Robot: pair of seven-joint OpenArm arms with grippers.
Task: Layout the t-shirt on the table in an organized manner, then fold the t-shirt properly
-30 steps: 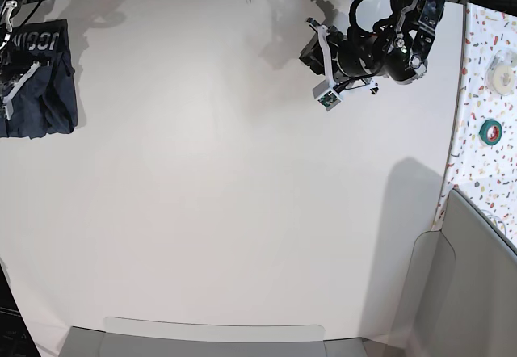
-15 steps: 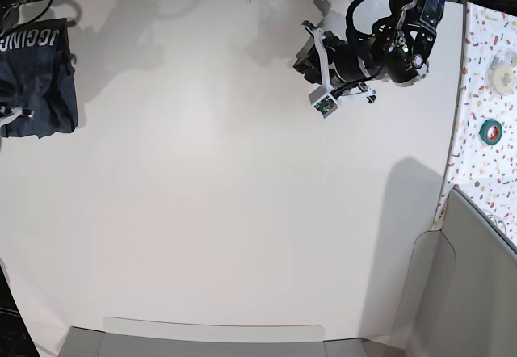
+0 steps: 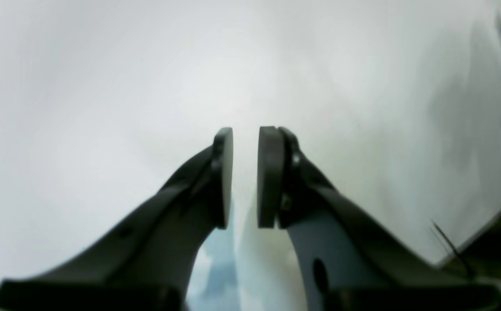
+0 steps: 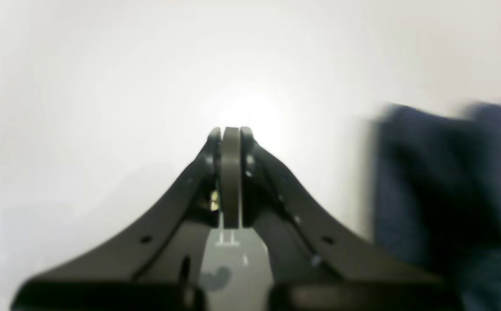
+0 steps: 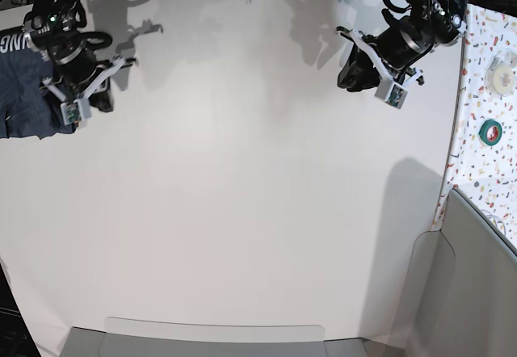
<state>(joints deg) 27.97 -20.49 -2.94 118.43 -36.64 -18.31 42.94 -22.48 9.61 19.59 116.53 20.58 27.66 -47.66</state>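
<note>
The dark navy t-shirt (image 5: 20, 90) lies folded at the far left edge of the white table (image 5: 242, 195), with white lettering showing at its top. In the right wrist view the t-shirt (image 4: 449, 181) is a blurred blue mass to the right of my right gripper (image 4: 231, 134), which is shut with nothing in it. In the base view the right gripper (image 5: 102, 98) hangs just past the shirt's right edge. My left gripper (image 5: 350, 74) hovers over the far right of the table. Its pads (image 3: 267, 172) stand a narrow gap apart, and nothing sits in the left gripper (image 3: 246, 134).
A speckled side surface (image 5: 489, 42) runs along the right and carries a green tape roll (image 5: 490, 131) and a white roll (image 5: 503, 74). Grey panels stand at the bottom right (image 5: 477, 292) and along the front edge (image 5: 210, 337).
The right arm has swung into view beside the shirt's right edge. The left arm has pulled back toward the far right corner, and its jaws have narrowed.
</note>
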